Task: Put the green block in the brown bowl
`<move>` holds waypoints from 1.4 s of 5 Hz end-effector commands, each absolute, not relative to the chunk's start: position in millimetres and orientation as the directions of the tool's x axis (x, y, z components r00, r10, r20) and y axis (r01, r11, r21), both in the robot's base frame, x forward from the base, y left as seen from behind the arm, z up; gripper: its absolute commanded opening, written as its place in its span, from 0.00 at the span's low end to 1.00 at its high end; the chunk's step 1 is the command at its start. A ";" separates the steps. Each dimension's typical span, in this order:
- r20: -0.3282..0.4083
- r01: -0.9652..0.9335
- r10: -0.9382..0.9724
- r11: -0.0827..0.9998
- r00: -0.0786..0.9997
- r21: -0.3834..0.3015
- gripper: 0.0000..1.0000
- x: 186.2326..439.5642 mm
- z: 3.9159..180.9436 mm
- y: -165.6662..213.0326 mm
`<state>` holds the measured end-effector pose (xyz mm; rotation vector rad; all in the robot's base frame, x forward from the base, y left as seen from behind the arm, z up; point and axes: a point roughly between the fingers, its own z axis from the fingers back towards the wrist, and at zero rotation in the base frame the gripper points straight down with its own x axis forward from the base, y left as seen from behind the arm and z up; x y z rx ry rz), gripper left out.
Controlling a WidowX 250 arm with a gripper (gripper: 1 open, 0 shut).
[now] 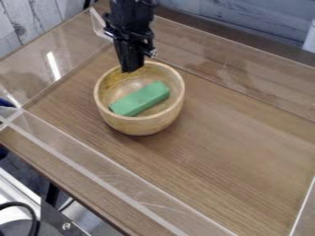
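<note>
The green block (139, 99) lies flat inside the brown bowl (170, 112), slanting from lower left to upper right on the pale inner floor. My black gripper (131, 65) hangs straight down just above the bowl's far rim, behind the block and apart from it. Its fingers are pressed together with nothing between them.
The bowl sits on a wooden tabletop (234, 138) enclosed by low clear plastic walls (74, 152) along the front and left. A white plank wall stands at the upper left. Open wood surface stretches to the right of the bowl.
</note>
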<state>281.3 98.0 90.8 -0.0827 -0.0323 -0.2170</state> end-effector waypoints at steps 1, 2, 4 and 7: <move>0.091 0.212 -0.206 0.976 0.974 -0.058 0.00 288.0 109.7 101.8; 0.097 0.214 -0.208 0.975 0.973 -0.062 0.00 288.9 113.2 101.4; 0.104 0.220 -0.212 0.973 0.972 -0.069 0.00 290.6 115.4 101.8; 0.094 0.232 -0.224 0.969 0.970 -0.081 0.00 292.3 109.2 103.6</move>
